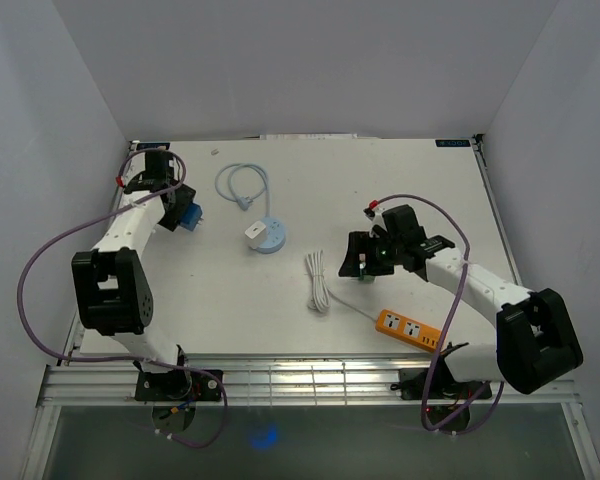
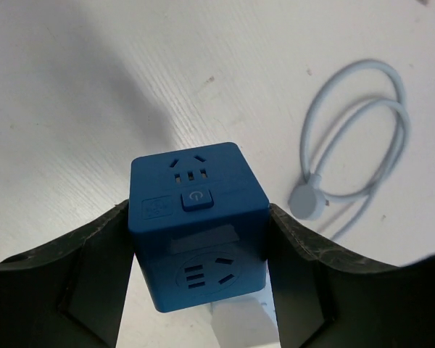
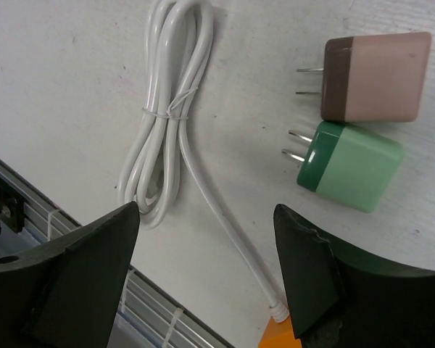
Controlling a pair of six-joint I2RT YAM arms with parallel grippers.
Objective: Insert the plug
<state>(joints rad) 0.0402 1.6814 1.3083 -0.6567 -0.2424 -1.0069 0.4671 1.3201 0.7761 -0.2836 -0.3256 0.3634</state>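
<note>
My left gripper [image 1: 185,216] at the back left is shut on a blue cube socket [image 2: 197,232], its fingers [image 2: 94,268] pressing on both sides; the cube also shows in the top view [image 1: 190,215]. My right gripper [image 1: 360,258] is open and empty over the table's middle right. In the right wrist view it [image 3: 206,243] hovers above a green plug adapter [image 3: 351,167] and a pink and brown plug adapter [image 3: 377,76], both lying on their sides with prongs pointing left. An orange power strip [image 1: 410,328] lies at the front right.
The strip's white cord is bundled [image 1: 318,280] left of my right gripper, also seen in the right wrist view [image 3: 167,116]. A round pale blue base with a white plug [image 1: 265,235] sits mid-table. A pale blue looped cable [image 1: 242,185] lies behind it. Slatted front edge [image 1: 310,375].
</note>
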